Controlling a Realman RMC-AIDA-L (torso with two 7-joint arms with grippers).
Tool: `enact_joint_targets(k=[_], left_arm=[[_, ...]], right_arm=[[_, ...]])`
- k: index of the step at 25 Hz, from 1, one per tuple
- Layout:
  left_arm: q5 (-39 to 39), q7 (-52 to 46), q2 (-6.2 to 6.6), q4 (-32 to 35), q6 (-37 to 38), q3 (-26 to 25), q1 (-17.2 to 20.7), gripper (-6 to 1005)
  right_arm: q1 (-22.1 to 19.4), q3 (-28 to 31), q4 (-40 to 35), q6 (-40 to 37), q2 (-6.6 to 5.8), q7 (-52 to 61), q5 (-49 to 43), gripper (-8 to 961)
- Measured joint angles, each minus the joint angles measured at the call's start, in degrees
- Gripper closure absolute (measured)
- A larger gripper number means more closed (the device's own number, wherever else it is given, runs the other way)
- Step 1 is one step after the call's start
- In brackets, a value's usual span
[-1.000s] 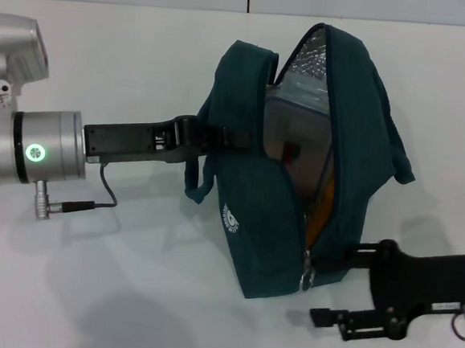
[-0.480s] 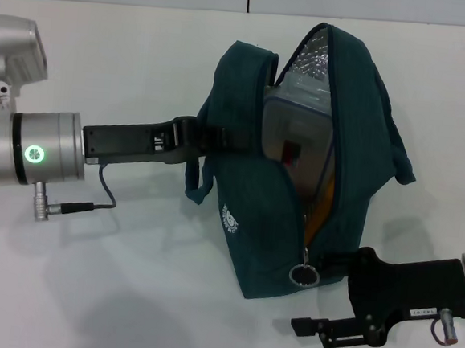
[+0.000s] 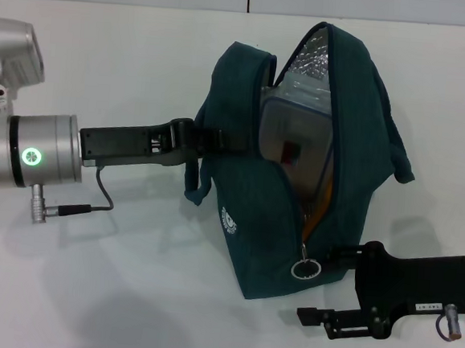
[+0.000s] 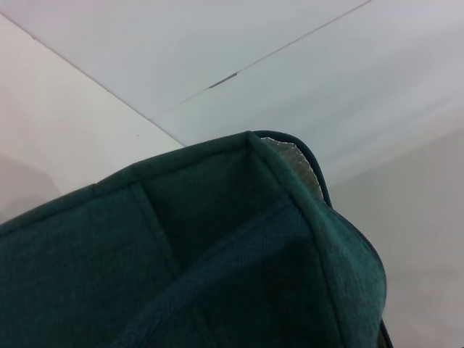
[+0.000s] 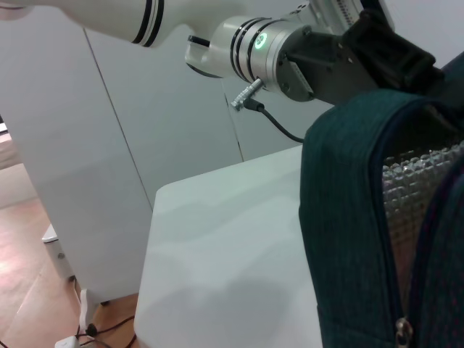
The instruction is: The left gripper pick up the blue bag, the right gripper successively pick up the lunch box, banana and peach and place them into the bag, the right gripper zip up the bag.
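The blue bag point(image 3: 249, 224) stands upright on the white table, its zipper open down the front. My left gripper point(image 3: 210, 137) is shut on the bag's left side and steadies it. The lunch box point(image 3: 293, 134) stands on edge inside, against the silver foil lining point(image 3: 310, 63). A yellow-orange sliver point(image 3: 317, 215) below it looks like the banana. The peach is hidden. The metal ring zipper pull point(image 3: 305, 269) hangs free low on the bag. My right gripper point(image 3: 341, 252) is against the bag's lower right side, just beside the pull. The left wrist view shows bag fabric point(image 4: 181, 275). The right wrist view shows the bag point(image 5: 348, 239).
The white table point(image 3: 126, 295) spreads under and around the bag, with a grey wall at the back. In the right wrist view the left arm point(image 5: 268, 47) is beyond the bag, and the table's edge point(image 5: 148, 239) drops to the floor.
My right gripper came in to the left toward the bag's lower corner, then drew back slightly right. The ring pull turned to face me and rose slightly. The left arm and bag barely moved.
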Motion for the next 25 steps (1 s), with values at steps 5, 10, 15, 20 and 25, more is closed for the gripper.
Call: enact_joint_targets(k=[5, 10, 15, 20, 25], left_arm=[[0.0, 0.0, 0.0, 0.0, 0.0, 0.0, 0.0, 950], [0.0, 0.0, 0.01, 0.0, 0.0, 0.0, 0.0, 950], [0.0, 0.0, 0.0, 0.0, 0.0, 0.0, 0.0, 950], [0.0, 0.9, -0.07, 0.0, 0.0, 0.0, 0.0, 950], [0.0, 0.9, -0.08, 0.0, 0.0, 0.0, 0.0, 949]], right_arm=[[-0.1, 0.0, 0.0, 0.0, -0.02, 0.0, 0.7, 265], [-0.2, 0.7, -0.1, -0.5, -0.02, 0.0, 1.2, 265], [-0.2, 0.7, 0.0, -0.4, 0.09, 0.0, 1.3, 278], [0.0, 0.6, 0.5, -0.3, 0.17, 0.1, 1.3, 369], [0.1, 0.7, 0.6, -0.1, 0.16, 0.3, 1.3, 534]])
